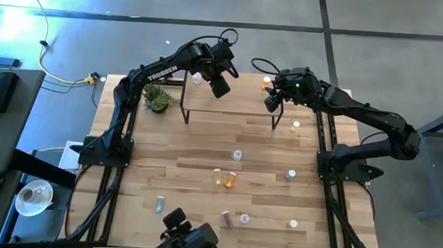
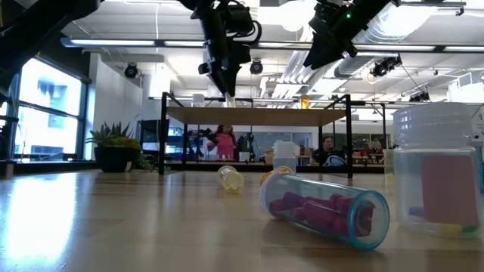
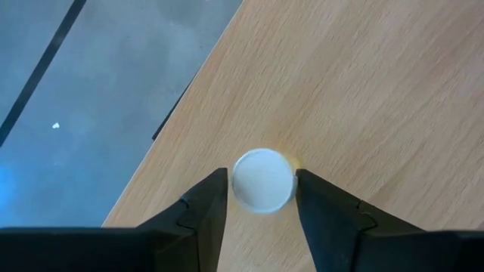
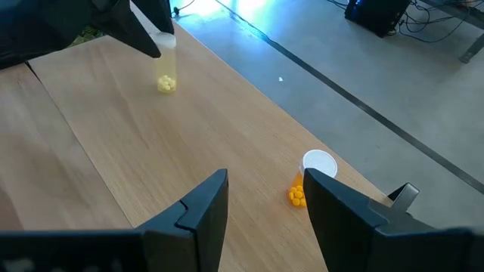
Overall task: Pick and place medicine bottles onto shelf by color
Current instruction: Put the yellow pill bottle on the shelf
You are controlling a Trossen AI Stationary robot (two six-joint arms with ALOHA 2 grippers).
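Observation:
The shelf (image 1: pixel 238 94) stands at the table's far side. A medicine bottle (image 4: pixel 166 68) with yellow pills and a white cap (image 3: pixel 262 180) stands upright on the shelf's far left part. My left gripper (image 3: pixel 262 208) points steeply down over it, slightly open, with a finger on each side of the cap. My right gripper (image 4: pixel 265 211) hovers open above the shelf's far right part with nothing between its fingers. A bottle (image 4: pixel 311 180) with orange pills stands on the board just beyond it. Several more bottles (image 1: pixel 231 180) lie or stand on the tabletop. My left gripper comes at the bottle from above, slanting down. Its fingers (image 3: pixel 204 211) stand close against both sides of the white cap (image 3: pixel 242 198). I cannot tell whether they touch it. The bottle stands upright with its base on the shelf board.
A small potted plant (image 1: pixel 157 98) sits left of the shelf. In the low view, a lying bottle of purple pills (image 2: pixel 325 208) and a clear upright bottle (image 2: pixel 442 170) are near the table's front edge. People show in the room behind.

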